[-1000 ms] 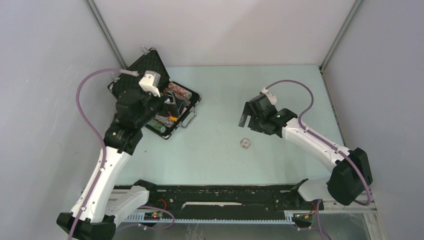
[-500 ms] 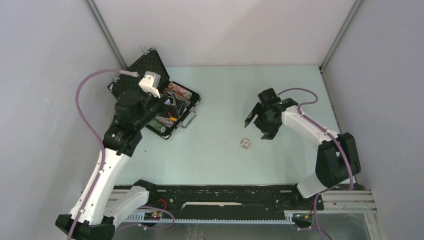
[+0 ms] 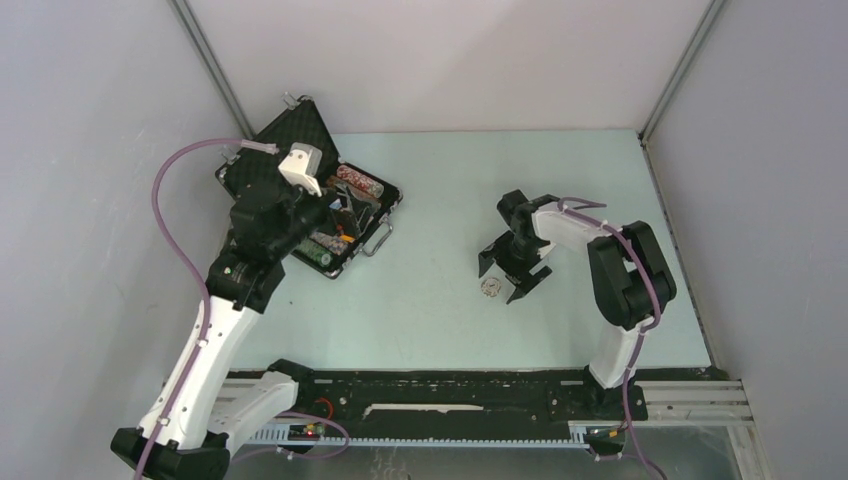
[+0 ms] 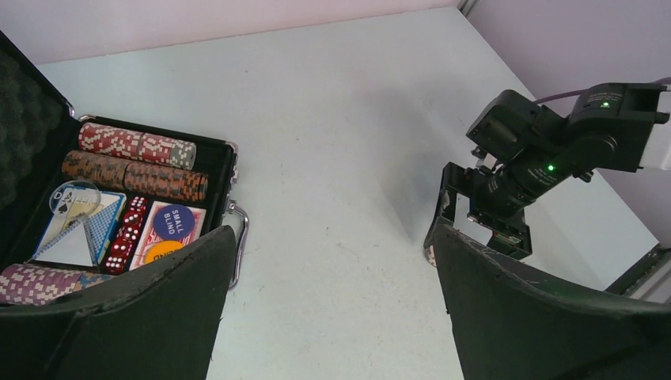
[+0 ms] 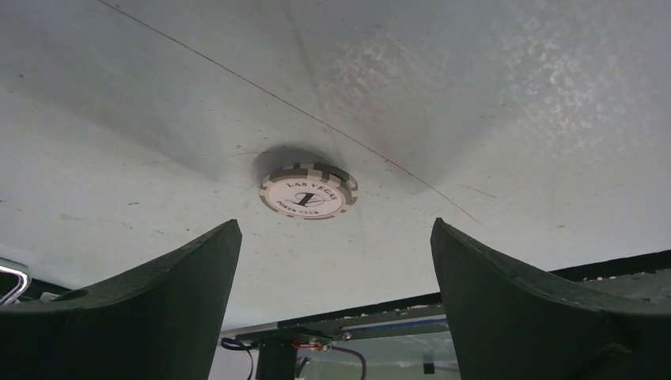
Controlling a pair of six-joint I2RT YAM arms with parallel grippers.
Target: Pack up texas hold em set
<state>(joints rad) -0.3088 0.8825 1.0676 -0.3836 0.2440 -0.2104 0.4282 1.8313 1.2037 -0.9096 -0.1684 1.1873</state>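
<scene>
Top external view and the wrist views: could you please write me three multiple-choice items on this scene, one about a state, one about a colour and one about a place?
1. How is the case? A) shut B) upside down C) open
2. What colour are the dice in it? A) red B) green C) yellow
3. Where does the loose chip lie? A) in the case B) on the table, by the right gripper C) on the case's lid

Answers: 1 C, the lid stands up and the contents show. 2 A, they are red with white pips. 3 B, the chip rests on bare table, seen between that gripper's open fingers in its wrist view.
</scene>
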